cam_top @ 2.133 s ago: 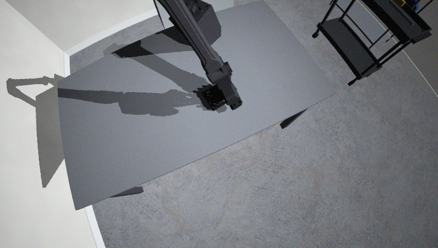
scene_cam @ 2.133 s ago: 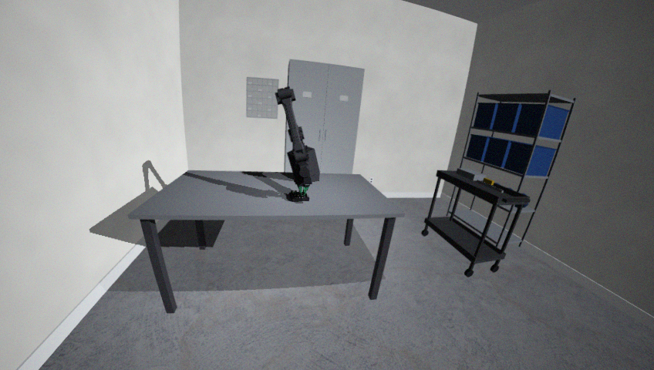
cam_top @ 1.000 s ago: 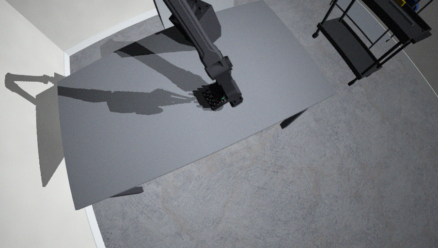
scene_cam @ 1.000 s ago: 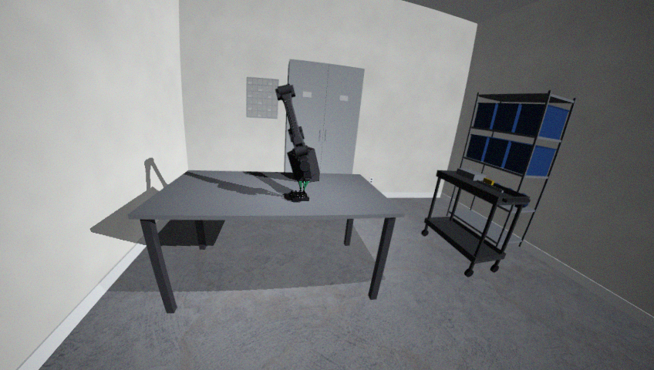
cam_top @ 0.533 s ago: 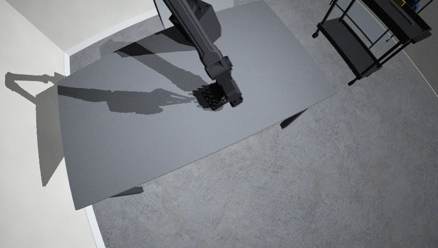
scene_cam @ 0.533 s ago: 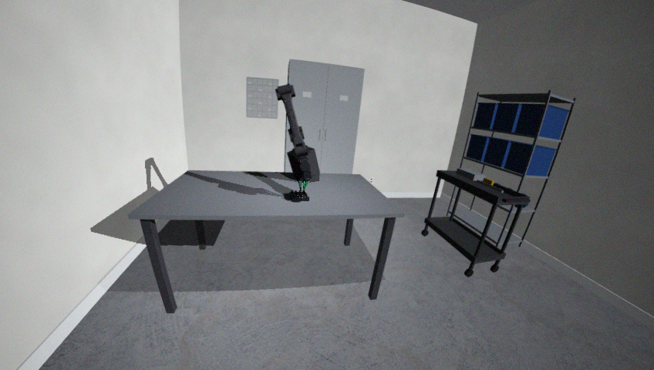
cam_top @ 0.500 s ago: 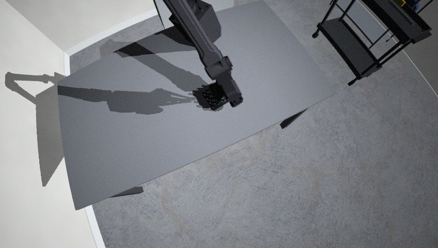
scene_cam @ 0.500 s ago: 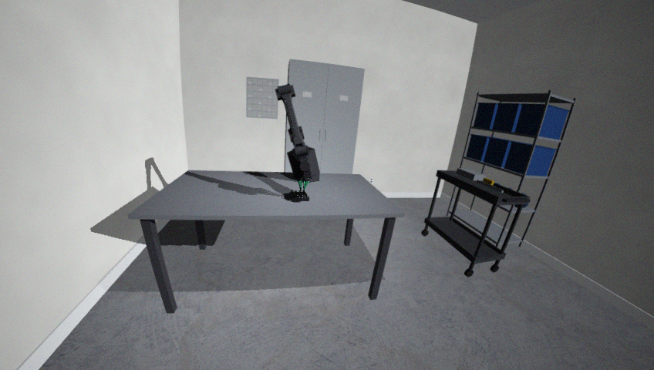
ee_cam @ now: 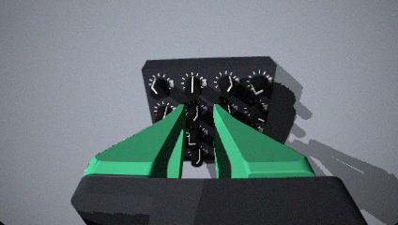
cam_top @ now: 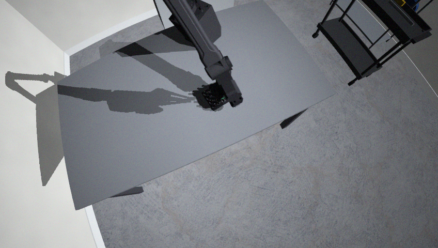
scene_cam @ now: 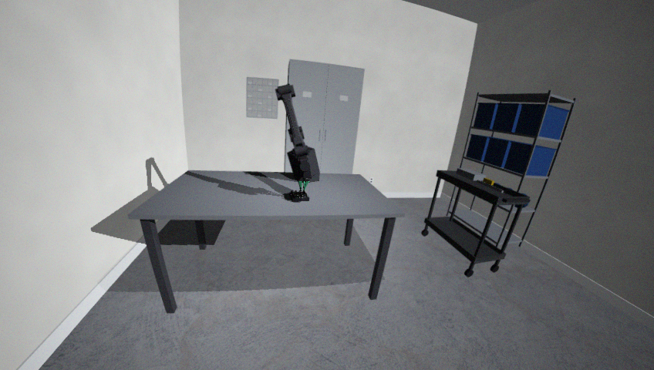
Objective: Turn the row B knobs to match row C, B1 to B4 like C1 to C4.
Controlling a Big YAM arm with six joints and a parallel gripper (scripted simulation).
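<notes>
The black knob box [ee_cam: 211, 103] stands on the grey table and also shows in the top view [cam_top: 211, 96] and the exterior view [scene_cam: 297, 197]. In the wrist view its far row shows four knobs with white lines and rings of marks. My gripper [ee_cam: 199, 112] hangs straight down over the box, and it shows too in the top view [cam_top: 223, 98] and the exterior view [scene_cam: 301, 186]. Its green fingers stand a little apart, one on each side of the second knob [ee_cam: 194, 112] in the second row from the far edge. A small gap shows at the knob. The nearer rows are partly hidden by the fingers.
The box sits near the middle of the table, right of centre. A black wheeled cart [scene_cam: 477, 220] and a shelf with blue bins [scene_cam: 518, 132] stand on the floor to the right. A grey cabinet [scene_cam: 325, 119] stands behind the table.
</notes>
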